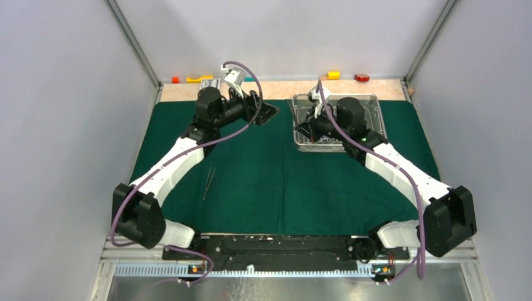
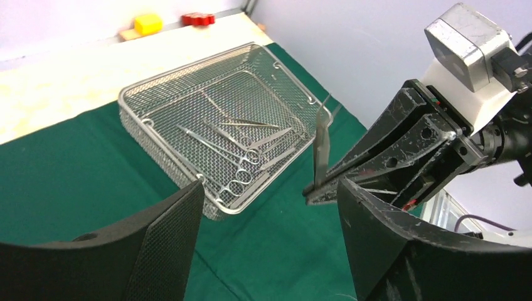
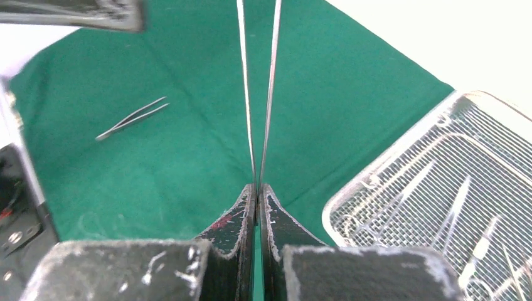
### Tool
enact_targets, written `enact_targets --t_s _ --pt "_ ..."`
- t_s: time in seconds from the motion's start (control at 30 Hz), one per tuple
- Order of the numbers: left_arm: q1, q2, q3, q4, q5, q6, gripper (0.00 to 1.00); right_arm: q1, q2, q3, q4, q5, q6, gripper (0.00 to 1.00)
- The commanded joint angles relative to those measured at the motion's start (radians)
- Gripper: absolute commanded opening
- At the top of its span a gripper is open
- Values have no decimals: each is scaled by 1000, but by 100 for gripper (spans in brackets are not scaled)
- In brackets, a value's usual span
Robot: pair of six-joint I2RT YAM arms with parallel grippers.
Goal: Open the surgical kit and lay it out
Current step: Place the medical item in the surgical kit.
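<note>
1. Bare green cloth (image 1: 282, 188) from centre to 6 o'clock — broad, flat passage.
2. At 9 o'clock, loose tweezers (image 1: 209, 183) lying flat; room either side.
3. At 1 o'clock, raised-rim mesh tray (image 1: 378, 100), right gripper (image 2: 312, 195) at its corner clamping upright tweezers (image 2: 322, 147).
4. At 11 o'clock, left gripper (image 1: 271, 111), spread wide — narrow gap to the tray.

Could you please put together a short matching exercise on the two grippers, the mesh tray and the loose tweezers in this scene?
Things:
1. right gripper
2. left gripper
3. wire-mesh tray
4. loose tweezers

States:
A. lying flat on the green cloth, apart from the tray
B. open, with nothing between the fingers
C. shut on a second pair of tweezers
D. holding several steel instruments

Pairs: 1-C, 2-B, 3-D, 4-A
</note>
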Motion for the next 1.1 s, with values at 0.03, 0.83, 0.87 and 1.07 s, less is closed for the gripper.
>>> enact_targets --t_s 0.03,0.83,0.87,1.07 --pt "-4 -56 41 -112 -116 -4 82 77 19 67 -12 326 24 0" --pt "-70 199 321 -317 -219 -71 56 210 140 125 -22 603 79 0" --pt "-72 204 324 -313 -210 -77 55 211 140 125 -22 602 79 0" --pt "-78 222 325 -294 -171 -97 54 210 144 126 -24 597 76 0"
